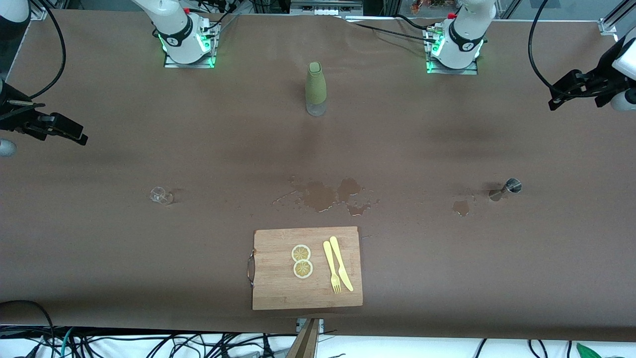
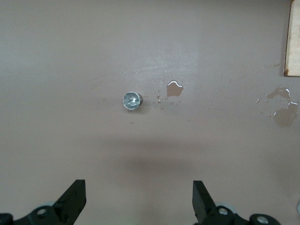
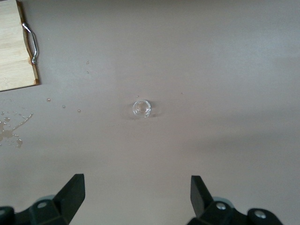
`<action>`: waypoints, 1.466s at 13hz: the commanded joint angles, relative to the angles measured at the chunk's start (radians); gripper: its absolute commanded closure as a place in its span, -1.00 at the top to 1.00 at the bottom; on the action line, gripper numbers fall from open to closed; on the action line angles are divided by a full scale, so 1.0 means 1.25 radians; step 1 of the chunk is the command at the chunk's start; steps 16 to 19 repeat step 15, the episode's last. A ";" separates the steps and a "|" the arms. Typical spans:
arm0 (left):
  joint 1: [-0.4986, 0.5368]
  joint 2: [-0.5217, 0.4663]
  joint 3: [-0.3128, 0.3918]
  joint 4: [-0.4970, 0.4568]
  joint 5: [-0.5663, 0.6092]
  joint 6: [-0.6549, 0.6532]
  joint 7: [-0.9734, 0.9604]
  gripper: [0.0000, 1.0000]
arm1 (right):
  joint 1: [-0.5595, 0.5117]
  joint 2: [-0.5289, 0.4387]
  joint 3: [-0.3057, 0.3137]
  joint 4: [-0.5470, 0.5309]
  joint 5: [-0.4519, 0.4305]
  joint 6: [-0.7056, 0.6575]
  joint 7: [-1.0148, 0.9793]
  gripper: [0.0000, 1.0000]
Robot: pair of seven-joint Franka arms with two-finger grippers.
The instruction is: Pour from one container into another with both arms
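The left arm (image 1: pixel 464 40) is white with black bands and a green-lit base; its black left gripper (image 1: pixel 571 89) hangs above the table's edge at that arm's end, fingers (image 2: pixel 72 197) spread wide apart and holding nothing, with a small metal cup (image 2: pixel 132 100) on the table below. The matching right arm (image 1: pixel 176 32) carries its right gripper (image 1: pixel 54 129) above the right arm's end of the table, fingers (image 3: pixel 72 192) likewise spread and empty, over a small clear glass (image 3: pixel 141 108).
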 commanded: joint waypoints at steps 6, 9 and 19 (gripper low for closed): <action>-0.302 -0.045 0.324 -0.044 -0.023 0.033 0.066 1.00 | -0.005 -0.016 0.003 -0.016 -0.006 0.012 -0.010 1.00; -0.304 -0.049 0.324 -0.042 -0.025 0.014 0.066 1.00 | -0.005 -0.016 0.003 -0.016 -0.006 0.012 -0.010 1.00; -0.312 -0.035 0.324 -0.037 -0.008 0.013 0.069 1.00 | -0.005 -0.016 0.002 -0.016 -0.006 0.013 -0.010 1.00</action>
